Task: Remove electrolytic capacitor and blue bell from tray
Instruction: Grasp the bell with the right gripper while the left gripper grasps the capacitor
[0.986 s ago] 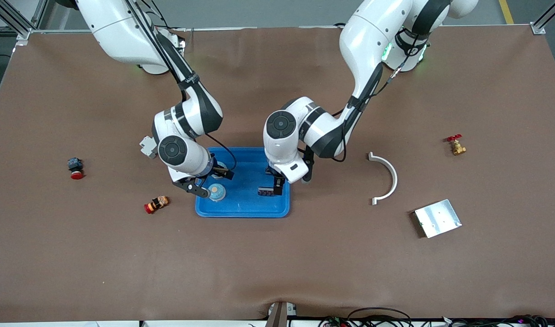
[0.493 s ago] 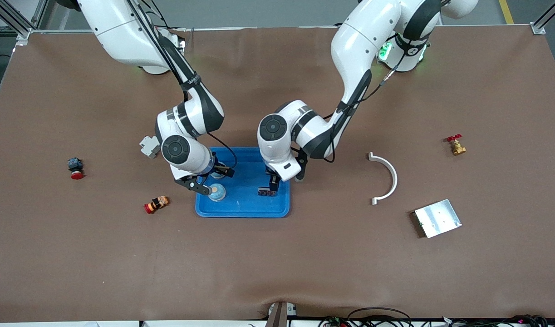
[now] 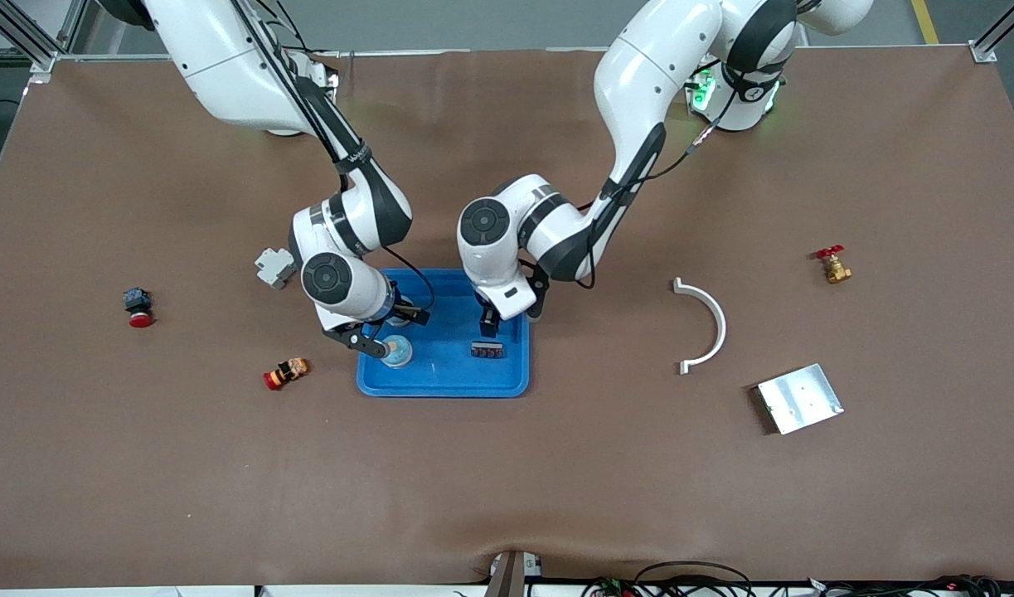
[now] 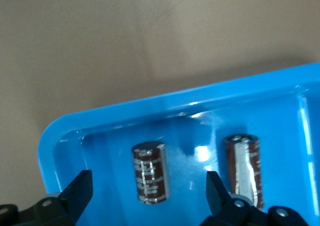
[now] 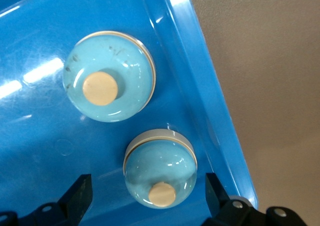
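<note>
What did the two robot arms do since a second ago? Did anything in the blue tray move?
Both arms lowered their grippers. The left gripper, open, came down toward the capacitors, and the right gripper, open, eased down toward the bells. The capacitors, the bells and the blue tray stayed put, as did the loose parts on the table.

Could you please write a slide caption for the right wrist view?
Open right claw above two pale blue bells in the blue tray.

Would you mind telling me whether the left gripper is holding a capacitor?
No, the open left gripper holds nothing; both capacitors lie in the blue tray.
</note>
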